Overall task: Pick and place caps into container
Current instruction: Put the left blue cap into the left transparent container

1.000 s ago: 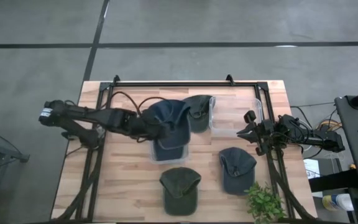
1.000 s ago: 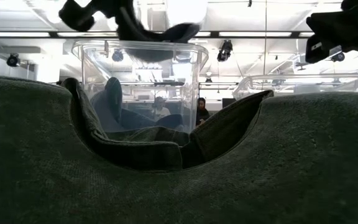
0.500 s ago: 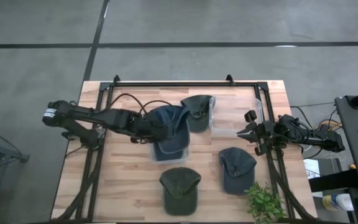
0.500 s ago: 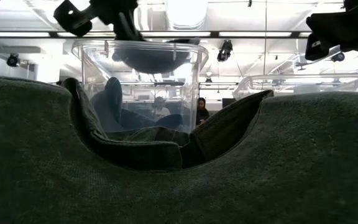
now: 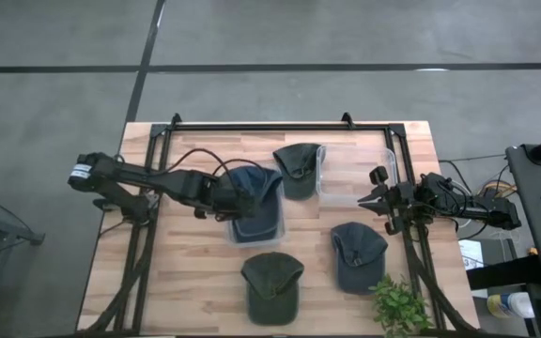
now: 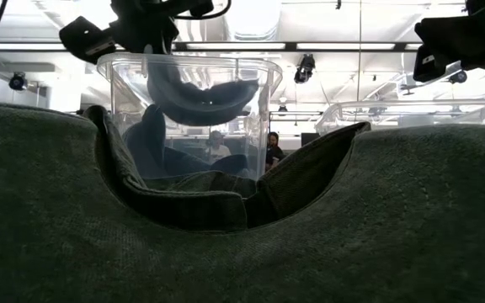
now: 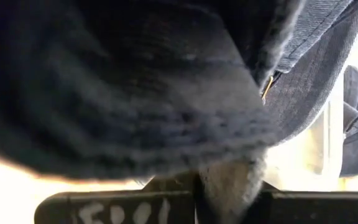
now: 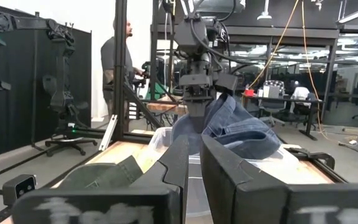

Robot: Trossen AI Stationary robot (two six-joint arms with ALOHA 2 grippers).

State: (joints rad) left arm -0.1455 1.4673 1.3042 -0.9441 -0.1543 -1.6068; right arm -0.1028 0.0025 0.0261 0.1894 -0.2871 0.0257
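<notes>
From above, you see the left arm reaching rightward across the desk (image 5: 186, 263), its left end effector (image 5: 236, 194) clenched on a blue cap (image 5: 256, 188) that hangs over the clear bin (image 5: 256, 230) at desk centre. An olive cap (image 5: 299, 167) lies on the desk beside a second bin (image 5: 355, 178) just to the right. Another olive cap (image 5: 272, 284) sits on the desk near the front edge, and a second blue cap (image 5: 357, 253) lies to its right, near a small plant (image 5: 400, 305). The right arm waits at the right edge, its right end effector (image 5: 368, 199) pointing inward beside the second bin, fingers nearly together and grasping nothing.

In the low view, the front olive cap (image 6: 242, 252) fills the foreground. Behind it the bin (image 6: 263, 101) stands with another blue cap (image 6: 154, 139) inside; the held cap (image 6: 196, 97) sags into its mouth below the left end effector (image 6: 146, 38).

The left wrist view shows you mostly blue fabric (image 7: 135, 81) pressed close against the lens.

In the right wrist view, the right fingers (image 8: 229, 171) stand close together, and beyond them the left arm points straight down, gripping the blue cap (image 8: 238, 130) above the bin (image 8: 160, 140). A person (image 8: 118, 68) stands in the room behind.
</notes>
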